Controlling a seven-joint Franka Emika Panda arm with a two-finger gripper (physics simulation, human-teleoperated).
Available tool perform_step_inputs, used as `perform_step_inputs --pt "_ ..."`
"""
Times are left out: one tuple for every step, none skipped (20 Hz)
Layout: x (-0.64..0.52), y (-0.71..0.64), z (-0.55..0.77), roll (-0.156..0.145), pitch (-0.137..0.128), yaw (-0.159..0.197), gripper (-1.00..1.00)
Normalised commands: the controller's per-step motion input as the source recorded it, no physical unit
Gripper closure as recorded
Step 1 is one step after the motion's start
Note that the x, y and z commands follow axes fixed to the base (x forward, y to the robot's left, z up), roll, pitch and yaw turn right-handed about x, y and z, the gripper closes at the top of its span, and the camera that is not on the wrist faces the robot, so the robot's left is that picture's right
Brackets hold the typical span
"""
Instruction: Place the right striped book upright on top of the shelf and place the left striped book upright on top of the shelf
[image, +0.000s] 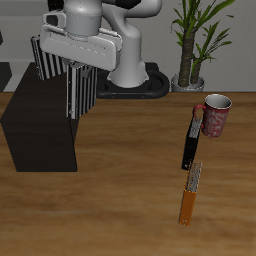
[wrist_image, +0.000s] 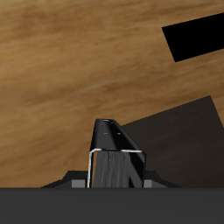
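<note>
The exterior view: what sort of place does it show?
Probably a simulated home or office corner: a wooden table, a black shelf with striped books, a potted plant and a mug.

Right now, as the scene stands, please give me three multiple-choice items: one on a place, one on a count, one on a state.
1. The orange book lies: A on the shelf; B on the table; C in the gripper.
2. Striped books in view: A one; B three; C two.
3. The gripper is: A shut on a striped book; B open; C shut on the orange book.
B: it lies on wood. C: the held striped book plus the standing striped book on the shelf. A: fingers clamp the held one.
</note>
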Motion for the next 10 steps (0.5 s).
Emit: perform_step_inputs --pt "-0.33 -0.35 0.18 -0.097 0.002 -0.128 1.0" --pt "-0.2 -0.21 0.26 -0.028 -0.051 -0.003 1.0" --pt "-0.04 -0.15 0.08 0.188 0.134 -0.127 1.0" --pt "-0.15 -0.26 0.23 0.015 0.025 -0.041 1.0" --pt "-0.05 -0.21 0.26 0.133 0.037 -0.047 1.0" --pt "-0.1 -0.32 0.23 0.045 0.042 -0.096 1.0" --pt "-0.13 -0.32 0.29 -0.069 -0.021 -0.041 1.0" --pt "-0.15 -0.2 0.19 0.065 0.018 -0.086 1.0" --pt "-0.05 -0.38 0.14 0.007 0.076 -0.133 1.0" --pt "0.06 -0.39 0.1 0.053 0.108 -0.148 1.0"
